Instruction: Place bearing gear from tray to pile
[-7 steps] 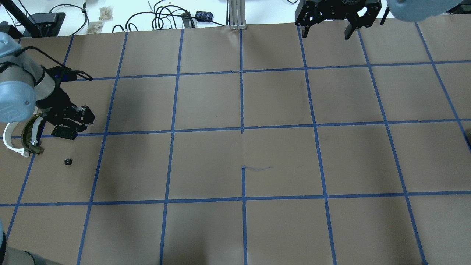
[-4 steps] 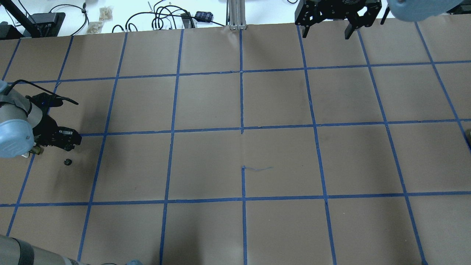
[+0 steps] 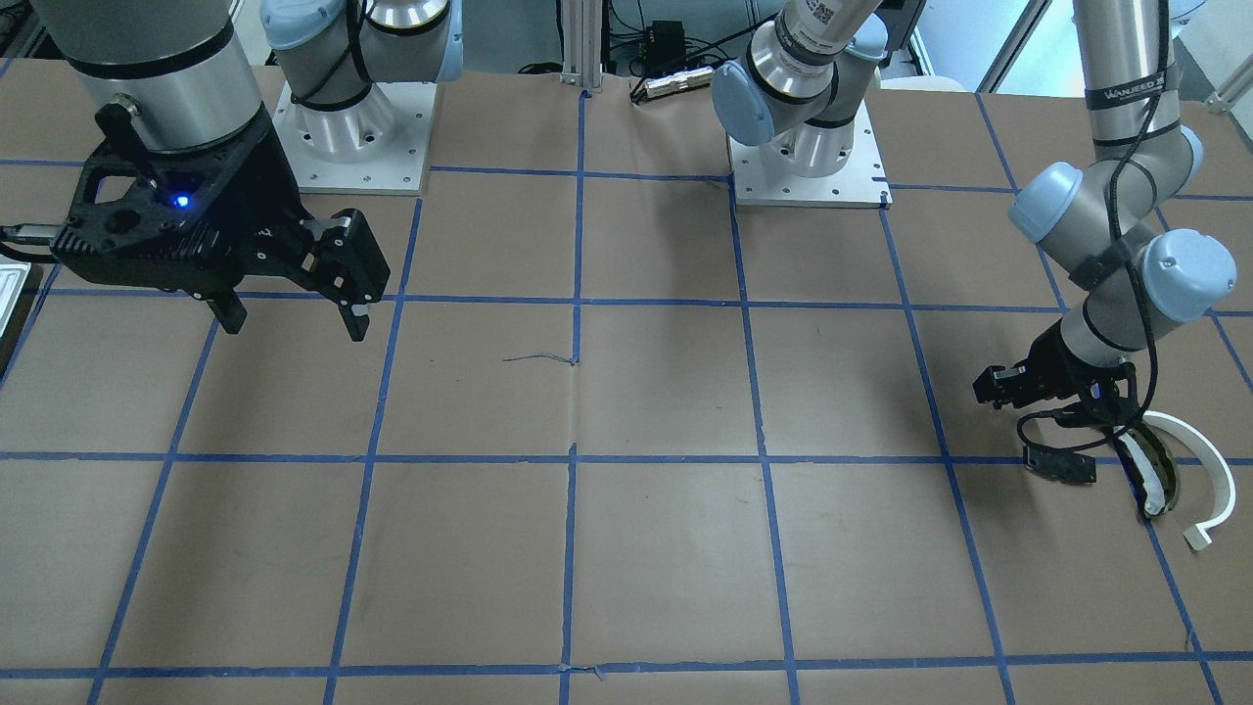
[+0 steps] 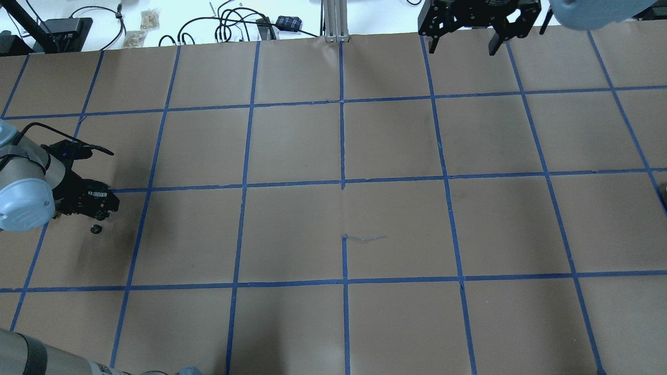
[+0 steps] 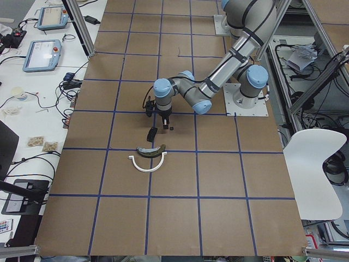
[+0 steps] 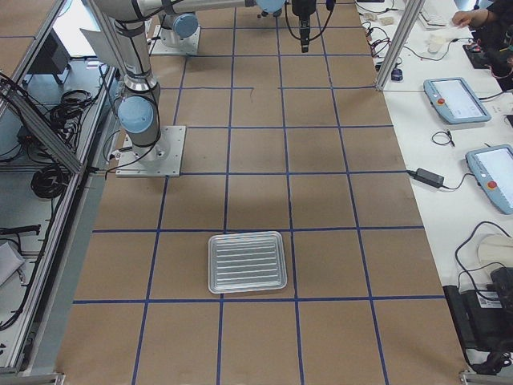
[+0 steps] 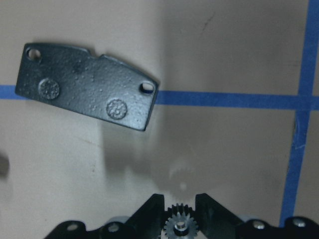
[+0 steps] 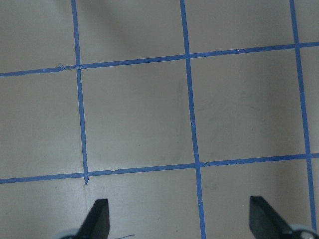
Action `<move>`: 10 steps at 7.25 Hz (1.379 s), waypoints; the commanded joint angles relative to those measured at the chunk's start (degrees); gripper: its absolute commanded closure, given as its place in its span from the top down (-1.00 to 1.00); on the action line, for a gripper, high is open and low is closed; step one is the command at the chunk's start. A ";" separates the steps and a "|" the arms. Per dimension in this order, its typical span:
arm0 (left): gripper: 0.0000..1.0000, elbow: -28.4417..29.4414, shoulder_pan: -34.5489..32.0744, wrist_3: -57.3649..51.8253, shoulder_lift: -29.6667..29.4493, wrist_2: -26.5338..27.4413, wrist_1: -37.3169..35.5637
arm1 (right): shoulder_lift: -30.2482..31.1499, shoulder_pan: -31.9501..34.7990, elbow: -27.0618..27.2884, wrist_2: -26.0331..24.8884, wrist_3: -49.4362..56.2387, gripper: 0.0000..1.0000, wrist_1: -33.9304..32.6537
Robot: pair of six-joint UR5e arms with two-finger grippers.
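My left gripper (image 7: 180, 211) is shut on a small grey toothed bearing gear (image 7: 180, 228) and holds it low over the paper. It shows small in the overhead view (image 4: 107, 205). The pile lies beside it: a flat black plate (image 7: 84, 92), a dark olive curved piece with white wrap (image 3: 1147, 478) and a white arc strip (image 3: 1226, 480). The silver-white tray (image 6: 212, 265) lies far off on my right side. My right gripper (image 3: 291, 321) hangs open and empty, high above the table.
A small dark part (image 4: 96, 229) lies on the paper just on my side of the left gripper. In the overhead view my left arm's elbow (image 4: 23, 200) covers the arc pieces. Cables and boxes lie beyond the table's far edge (image 4: 234, 26).
My left arm has swung down and toward me, and now hides the arc pieces in the overhead view. The small dark part and the right arm have not moved.
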State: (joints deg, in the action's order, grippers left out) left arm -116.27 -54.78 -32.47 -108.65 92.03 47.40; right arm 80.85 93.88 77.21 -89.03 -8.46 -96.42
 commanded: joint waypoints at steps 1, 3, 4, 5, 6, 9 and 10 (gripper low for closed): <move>0.46 -0.62 -0.06 -0.05 -0.24 -0.01 -0.64 | 0.01 -0.02 0.22 0.53 0.20 1.00 -0.08; 0.95 0.78 -2.76 0.83 3.25 -0.27 0.58 | 0.01 -0.02 -0.04 0.70 0.11 1.00 -0.17; 0.99 2.87 -7.22 3.53 5.97 0.07 4.68 | 0.09 -0.02 -0.13 0.79 0.11 1.00 -0.08; 1.00 6.55 -13.79 11.48 9.57 -0.36 11.94 | 0.09 -0.02 -0.13 0.79 0.11 1.00 -0.08; 1.00 12.07 -20.30 16.95 13.43 -0.62 21.67 | 0.09 -0.02 -0.13 0.79 0.11 1.00 -0.08; 1.00 29.39 -32.80 33.32 17.77 -5.64 40.62 | 0.18 0.07 0.22 0.52 0.20 1.00 0.01; 1.00 31.44 -34.67 33.00 18.73 -5.64 41.01 | 0.27 0.07 0.05 0.61 0.20 1.00 0.18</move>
State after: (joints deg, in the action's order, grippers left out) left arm -89.21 -85.91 -1.46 -91.08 86.76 85.50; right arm 81.05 93.92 77.29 -88.55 -8.21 -96.33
